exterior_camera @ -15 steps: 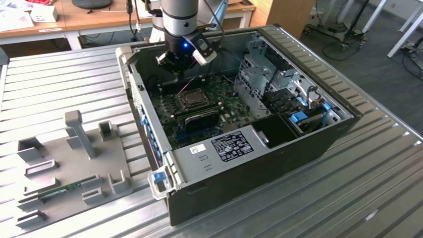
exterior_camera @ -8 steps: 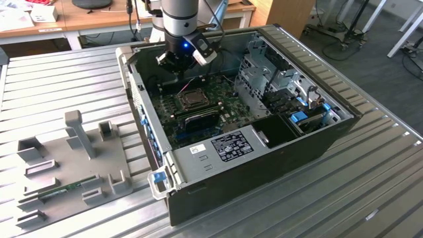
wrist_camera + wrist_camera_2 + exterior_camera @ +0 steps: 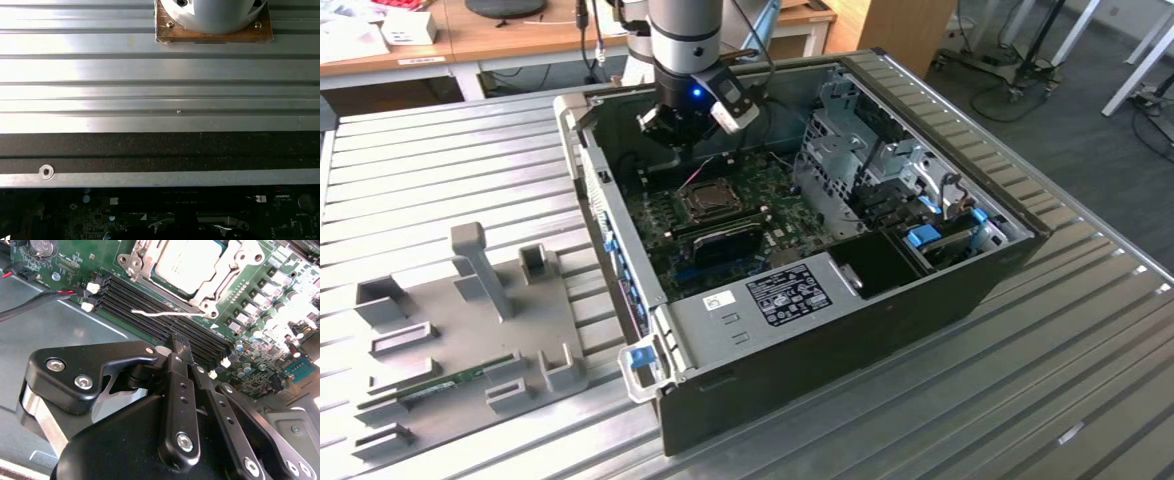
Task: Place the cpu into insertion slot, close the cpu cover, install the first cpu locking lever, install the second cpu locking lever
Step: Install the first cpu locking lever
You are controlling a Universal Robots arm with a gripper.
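In the exterior view my gripper (image 3: pixel 675 128) hangs inside the open computer case, just above the green motherboard and a little behind the insertion slot (image 3: pixel 708 201). The second wrist view shows the cpu (image 3: pixel 189 259), its silver-grey top lying flat in the insertion slot (image 3: pixel 212 296). The cpu cover (image 3: pixel 141 261) frames it and lies down around it. A thin silver locking lever (image 3: pixel 167 314) sticks out from the socket's corner, its free end over the black memory slots (image 3: pixel 150 307). My gripper (image 3: pixel 179 342) is shut with nothing between its black fingers, and its tip is a short way from that lever.
Red and black cables (image 3: pixel 45 295) cross the case floor beside the board. Drive cages (image 3: pixel 854 160) and case walls (image 3: pixel 594 190) hem in the motherboard. A grey fixture plate (image 3: pixel 467 330) with a memory stick lies on the ribbed table at the exterior view's left.
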